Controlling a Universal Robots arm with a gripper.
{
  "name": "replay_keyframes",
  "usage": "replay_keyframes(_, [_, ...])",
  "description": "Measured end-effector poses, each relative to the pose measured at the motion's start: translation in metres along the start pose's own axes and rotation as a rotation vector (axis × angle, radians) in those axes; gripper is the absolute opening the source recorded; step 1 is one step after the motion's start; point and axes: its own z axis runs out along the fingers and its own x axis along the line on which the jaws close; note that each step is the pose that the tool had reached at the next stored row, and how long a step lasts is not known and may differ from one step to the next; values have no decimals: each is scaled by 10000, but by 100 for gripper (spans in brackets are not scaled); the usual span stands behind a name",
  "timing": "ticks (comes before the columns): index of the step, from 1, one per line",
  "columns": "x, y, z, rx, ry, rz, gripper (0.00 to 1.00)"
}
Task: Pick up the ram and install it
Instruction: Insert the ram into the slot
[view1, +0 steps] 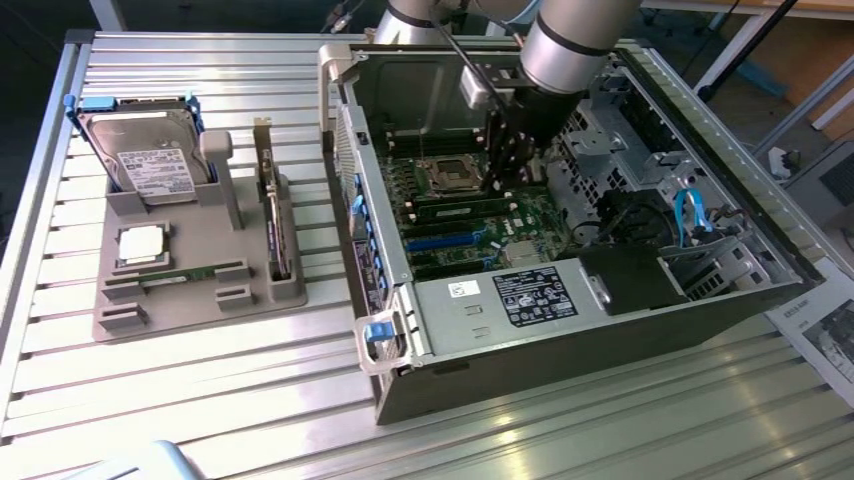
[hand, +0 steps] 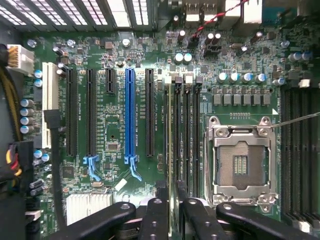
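surface: a slatted aluminium desk (view1: 174, 400) carries an open computer case (view1: 427, 380) lying on its side, with the motherboard (view1: 467, 235) facing up. toward the exterior view's left sits a grey moulded holder (view1: 254, 290). a hard drive (view1: 150, 160) stands at its far end and a silver processor chip (view1: 140, 245) lies flat in front of that. a spare memory stick (view1: 187, 272) lies in a groove nearer the front, and an expansion card (view1: 274, 215) stands on edge. beyond the desk the room is dim, with pale wooden furniture at the far corner on the exterior view's right.

arm: the grey arm (view1: 567, 45) comes down from the far side into the case, wrist pointing straight down at the board. the end effector (hand: 171, 192) hangs low over the memory slots, just beside the empty cpu socket (hand: 241, 165). its black fingers (hand: 156, 210) are part open and have let go of the ram (hand: 170, 135), which stands on its own in the memory slot nearest the long black expansion slots.

unclear: whether the ram's lower edge is fully seated in the slot cannot be told. from the exterior view the stick is in plain sight in its slot, in front of the gripper.
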Motion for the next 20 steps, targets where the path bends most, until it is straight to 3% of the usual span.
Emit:
replay_keyframes(9, [-3, 20, -382, 0, -1, -1, 20])
replay_keyframes(20, [-5, 33, -626, 0, -2, 0, 20])
